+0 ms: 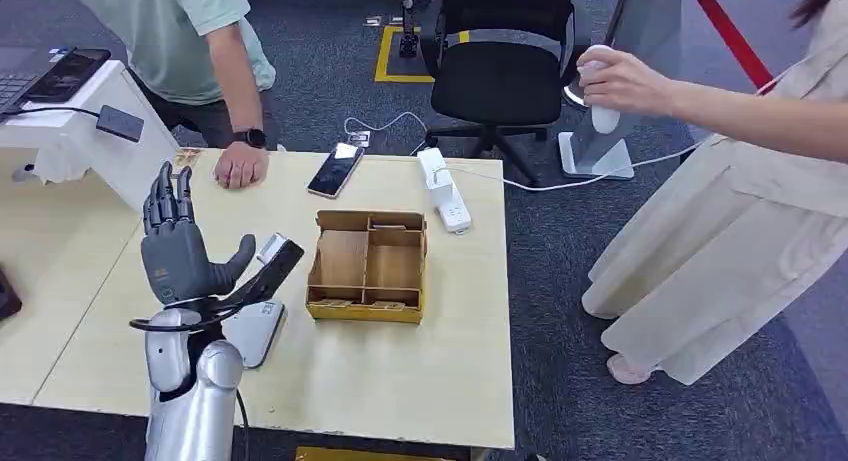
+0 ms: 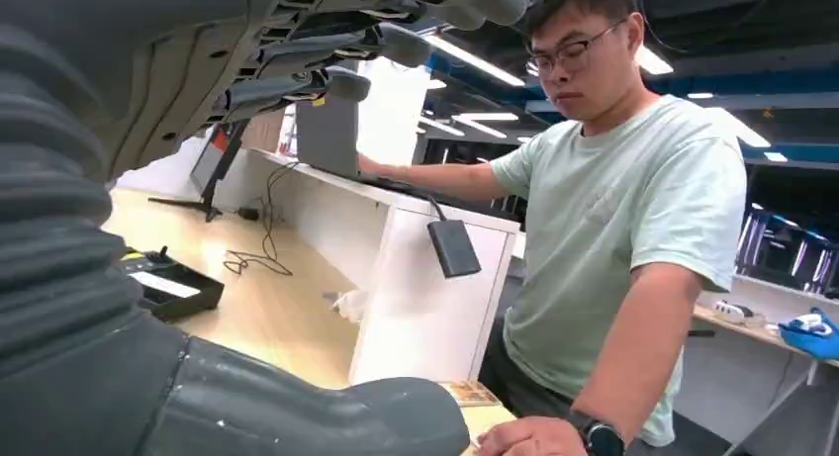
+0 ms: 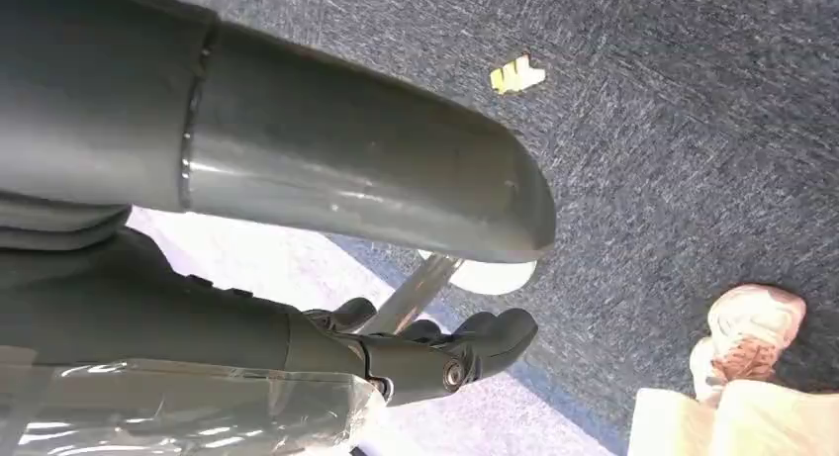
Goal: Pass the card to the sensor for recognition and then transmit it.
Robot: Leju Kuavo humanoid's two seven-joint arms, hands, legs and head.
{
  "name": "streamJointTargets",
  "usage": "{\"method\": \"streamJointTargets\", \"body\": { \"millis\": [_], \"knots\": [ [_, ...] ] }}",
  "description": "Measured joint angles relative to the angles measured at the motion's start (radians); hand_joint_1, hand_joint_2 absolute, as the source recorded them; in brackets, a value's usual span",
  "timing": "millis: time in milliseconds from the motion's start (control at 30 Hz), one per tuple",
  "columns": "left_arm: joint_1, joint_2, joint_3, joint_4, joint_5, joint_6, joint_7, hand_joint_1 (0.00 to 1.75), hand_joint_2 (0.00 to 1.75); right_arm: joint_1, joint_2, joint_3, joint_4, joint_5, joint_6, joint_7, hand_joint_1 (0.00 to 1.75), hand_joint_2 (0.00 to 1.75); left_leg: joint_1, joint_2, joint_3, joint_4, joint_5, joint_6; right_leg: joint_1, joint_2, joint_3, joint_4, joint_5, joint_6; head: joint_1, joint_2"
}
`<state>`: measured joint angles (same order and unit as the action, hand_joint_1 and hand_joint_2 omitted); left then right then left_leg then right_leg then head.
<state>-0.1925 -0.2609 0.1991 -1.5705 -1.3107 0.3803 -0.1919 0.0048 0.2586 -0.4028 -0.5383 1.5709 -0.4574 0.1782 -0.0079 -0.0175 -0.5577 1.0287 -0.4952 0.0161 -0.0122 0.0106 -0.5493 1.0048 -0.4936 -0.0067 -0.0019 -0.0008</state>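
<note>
Left hand: Your left hand [image 1: 178, 243] is raised over the desk [image 1: 380, 381], fingers straight and spread wide, holding nothing; that pose reads as waiting or ready to reach.
Card: You cannot pick out the card with certainty. A small white piece [image 1: 271, 247] lies just beyond the thumb, partly behind the dark bar of the wrist mount; it is part of that mount, not the card.
Sensor: The white reader pad [image 1: 255, 331] lies flat just beside the wrist, on its right, close enough for a short pass.
Tray: A cardboard compartment tray [image 1: 367, 266] sits further right of the hand, apart from it.
Obstacles: A person's hand [image 1: 240, 165] rests on the desk just ahead of your fingers; a phone [image 1: 335, 170] and a white power strip [image 1: 443, 189] lie beyond to the right.
Right hand: Your right hand [image 3: 435, 352] hangs over the carpet, fingers open, apparently holding nothing.
Receiver: A second person stands well right, arm [image 1: 700, 106] extended, probably for the handover.
</note>
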Motion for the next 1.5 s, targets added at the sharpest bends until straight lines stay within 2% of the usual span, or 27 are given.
{"method": "streamJointTargets", "body": {
  "millis": [167,367,833,1267,1500],
  "knots": [
    [0.010,0.005,-0.003,-0.006,-0.017,0.003,-0.023,0.00,1.75,0.000,0.000,0.000,0.001,0.000,-0.003,0.000,0.00,0.00,0.000,0.000,0.000,0.000,0.000,0.000,0.000,0.000,0.000,0.000,0.000,0.000,0.000,0.000],
    [0.065,0.016,-0.029,-0.021,-0.049,0.012,-0.050,0.00,1.75,0.000,0.000,-0.004,0.005,0.000,-0.010,-0.002,0.00,0.00,0.000,0.000,0.000,0.000,0.000,0.000,0.000,0.000,0.000,0.000,0.000,0.000,0.000,0.000],
    [0.163,0.034,-0.073,-0.061,-0.075,-0.019,-0.053,0.00,1.75,-0.005,0.000,-0.053,0.006,0.000,-0.024,-0.008,0.00,0.00,0.000,0.000,0.000,0.000,0.000,0.000,0.000,0.000,0.000,0.000,0.000,0.000,0.000,0.000],
    [0.184,0.043,-0.092,-0.062,-0.073,-0.021,-0.053,0.00,1.75,-0.005,0.000,-0.072,0.006,0.000,-0.024,-0.011,0.00,0.00,0.000,0.000,0.000,0.000,0.000,0.000,0.000,0.000,0.000,0.000,0.000,0.000,0.000,0.000],
    [0.204,0.060,-0.118,-0.062,-0.107,-0.100,-0.070,0.00,1.75,-0.005,0.000,-0.079,0.007,0.000,-0.038,-0.023,0.00,0.00,0.000,0.000,0.000,0.000,0.000,0.000,0.000,0.000,0.000,0.000,0.000,0.000,0.000,0.000]
  ]
}}
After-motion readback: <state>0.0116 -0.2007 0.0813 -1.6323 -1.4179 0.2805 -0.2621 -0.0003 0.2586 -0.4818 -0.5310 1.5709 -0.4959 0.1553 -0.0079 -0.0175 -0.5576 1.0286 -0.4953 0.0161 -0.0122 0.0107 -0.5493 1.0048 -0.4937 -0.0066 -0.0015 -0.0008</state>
